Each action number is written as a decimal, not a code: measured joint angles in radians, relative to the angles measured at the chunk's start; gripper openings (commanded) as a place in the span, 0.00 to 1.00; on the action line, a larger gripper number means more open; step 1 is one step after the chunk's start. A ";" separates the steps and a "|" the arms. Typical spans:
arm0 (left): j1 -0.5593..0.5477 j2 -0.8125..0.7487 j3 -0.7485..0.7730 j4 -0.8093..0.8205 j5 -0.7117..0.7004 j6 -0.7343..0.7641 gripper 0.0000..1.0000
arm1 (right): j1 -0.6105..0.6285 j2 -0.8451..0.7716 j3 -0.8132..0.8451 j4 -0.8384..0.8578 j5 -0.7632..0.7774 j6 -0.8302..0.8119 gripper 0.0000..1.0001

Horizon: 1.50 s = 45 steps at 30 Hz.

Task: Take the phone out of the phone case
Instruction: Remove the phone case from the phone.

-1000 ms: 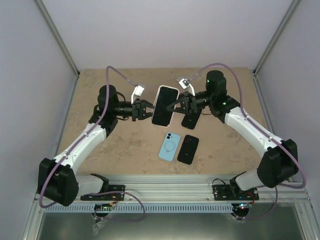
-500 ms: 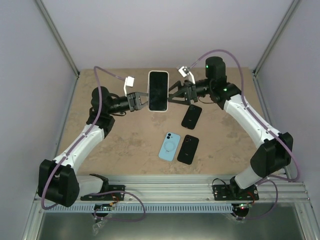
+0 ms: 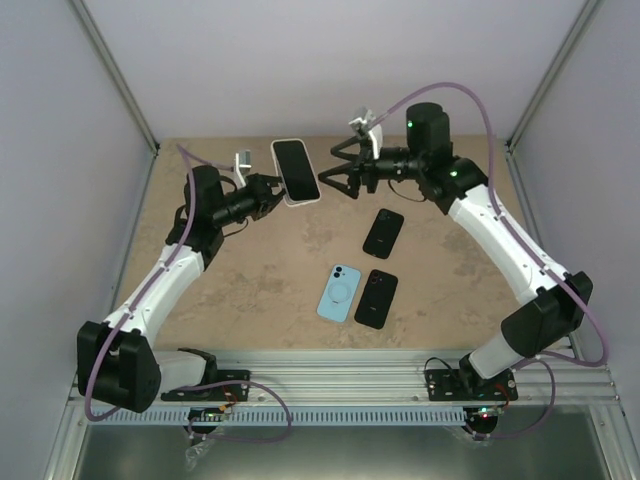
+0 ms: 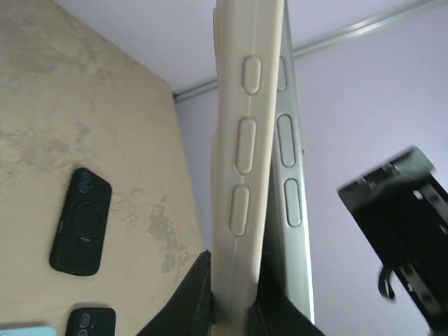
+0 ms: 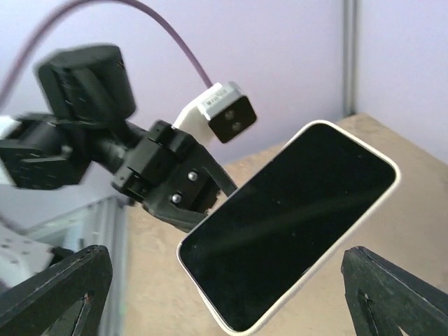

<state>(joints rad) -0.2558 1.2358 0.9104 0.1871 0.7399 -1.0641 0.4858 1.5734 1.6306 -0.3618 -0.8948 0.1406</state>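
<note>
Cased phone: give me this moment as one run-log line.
left gripper: shut on cased phone, held above table | right gripper: open, clear of it | removal: not yet done

My right gripper [image 3: 331, 170] has let go of the cream-cased smartphone with the black screen [image 3: 296, 171], spread its jaws wide and moved farther back and up. My left gripper [image 3: 272, 190], alone on the smartphone now, has carried it leftward and farther back, tilting it.
</note>
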 measured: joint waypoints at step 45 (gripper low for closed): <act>0.030 0.061 -0.002 -0.038 -0.069 -0.206 0.00 | 0.504 0.031 -0.227 0.251 1.194 -0.795 0.51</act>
<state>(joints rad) -0.2260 1.2968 0.9081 0.1490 0.6704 -1.2705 0.9897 1.6047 1.4036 -0.1108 0.2989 -0.6540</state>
